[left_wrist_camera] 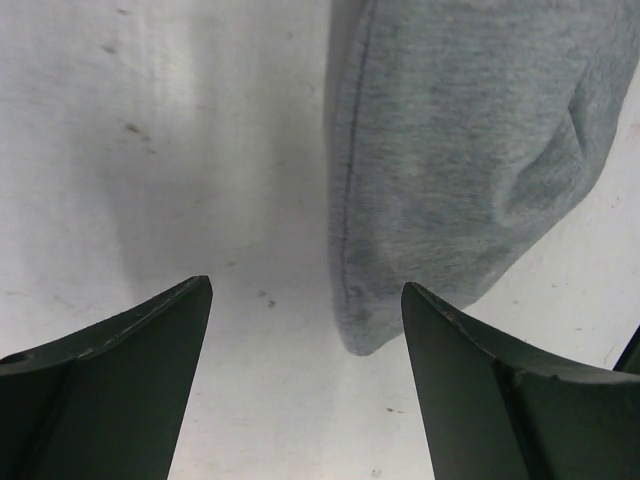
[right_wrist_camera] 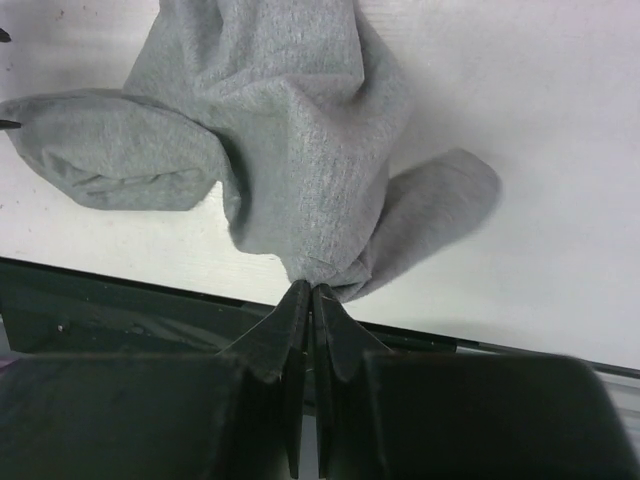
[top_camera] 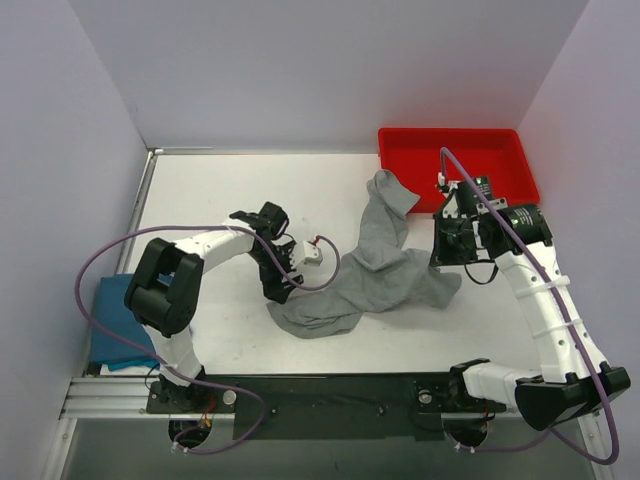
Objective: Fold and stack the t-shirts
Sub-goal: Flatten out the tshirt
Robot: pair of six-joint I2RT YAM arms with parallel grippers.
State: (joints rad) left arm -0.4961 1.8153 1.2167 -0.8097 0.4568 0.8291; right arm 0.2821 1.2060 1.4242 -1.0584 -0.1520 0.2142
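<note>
The grey t-shirt point(top_camera: 385, 270) lies crumpled across the middle of the white table point(top_camera: 200, 200), one end reaching toward the tray. My right gripper point(right_wrist_camera: 311, 291) is shut on a pinched fold of this shirt point(right_wrist_camera: 290, 130), which hangs bunched from its tips; in the top view that gripper point(top_camera: 443, 243) sits at the shirt's right side. My left gripper point(top_camera: 281, 287) hovers open at the shirt's lower-left end. In the left wrist view a hemmed corner of the shirt point(left_wrist_camera: 460, 150) lies between the spread fingers point(left_wrist_camera: 305, 300), close to the right one. The teal t-shirt point(top_camera: 115, 335) lies folded at the near left edge.
A red plastic tray point(top_camera: 500, 150) stands at the back right, just behind the right arm. Lilac walls close in the table at the back and both sides. A black rail point(top_camera: 330, 390) runs along the near edge between the arm bases.
</note>
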